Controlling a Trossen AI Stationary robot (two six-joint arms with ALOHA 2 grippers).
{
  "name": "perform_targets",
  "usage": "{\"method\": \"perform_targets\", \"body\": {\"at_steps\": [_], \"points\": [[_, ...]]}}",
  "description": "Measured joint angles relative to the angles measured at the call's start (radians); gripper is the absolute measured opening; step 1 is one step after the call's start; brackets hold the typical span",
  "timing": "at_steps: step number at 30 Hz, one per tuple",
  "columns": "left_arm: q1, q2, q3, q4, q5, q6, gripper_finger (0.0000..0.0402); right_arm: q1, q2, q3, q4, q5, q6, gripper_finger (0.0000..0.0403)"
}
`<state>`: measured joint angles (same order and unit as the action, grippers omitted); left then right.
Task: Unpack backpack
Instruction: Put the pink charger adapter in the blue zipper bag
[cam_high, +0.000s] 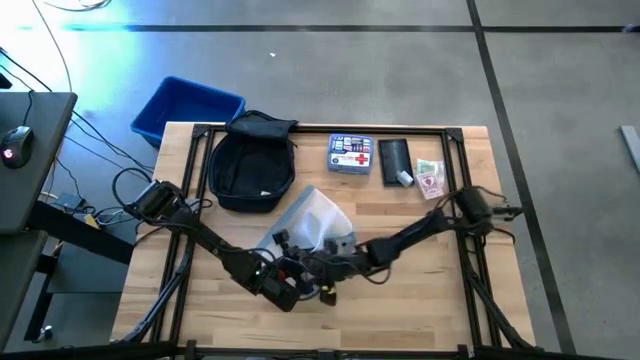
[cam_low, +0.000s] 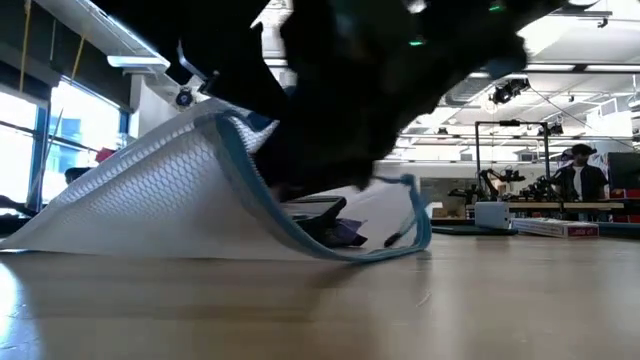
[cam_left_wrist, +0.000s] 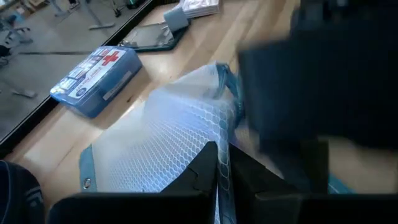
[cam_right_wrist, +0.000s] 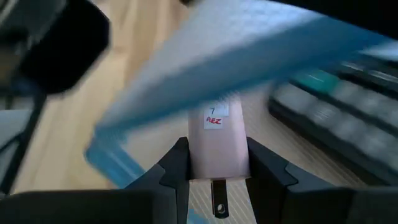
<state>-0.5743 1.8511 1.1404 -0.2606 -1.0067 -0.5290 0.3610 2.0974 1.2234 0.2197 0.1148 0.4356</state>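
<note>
The backpack (cam_high: 252, 165) lay at the far side of the counter (cam_high: 420, 290), left of centre, its mouth toward the far edge, just beside the blue bin (cam_high: 185, 108) that stood off the counter's far-left corner. To its right along the far edge sat a blue first-aid tin (cam_high: 351, 155), then a flat black pouch (cam_high: 393, 157), then a white packet with pink and green print.

Nearer, at mid-counter, lay a white mesh pouch with blue trim (cam_high: 315, 228), one edge lifted off the wood. My left gripper (cam_left_wrist: 222, 177) had its jaws fully shut, pinching the mesh edge between them. My right gripper (cam_right_wrist: 217, 171) was just beside it, at the pouch's open mouth, jaws partly closed on a small pale pink plug-in charger (cam_right_wrist: 217, 149) with a white label and a metal prong hanging below. A dark keyboard-like thing (cam_right_wrist: 339, 124) showed inside the pouch.
</note>
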Motion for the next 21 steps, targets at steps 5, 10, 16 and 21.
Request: {"method": "perform_targets", "body": {"at_steps": [5,10,16,21], "points": [[-0.040,0.000,-0.002,-0.036,-0.004,0.015,0.0000,-0.010,0.073,0.111,0.003,-0.013,-0.067,0.0174],[-0.056,0.000,-0.002,-0.065,-0.035,-0.012,0.0000,-0.009,0.077,0.126,0.000,0.018,-0.080,0.0262],[-0.054,-0.003,0.003,-0.060,-0.032,-0.021,0.0000,0.030,0.034,0.125,-0.091,0.067,-0.105,0.0289],[-0.060,-0.001,0.001,-0.079,-0.004,-0.020,0.0000,0.067,0.009,0.126,-0.242,0.042,-0.138,0.0273]]}}
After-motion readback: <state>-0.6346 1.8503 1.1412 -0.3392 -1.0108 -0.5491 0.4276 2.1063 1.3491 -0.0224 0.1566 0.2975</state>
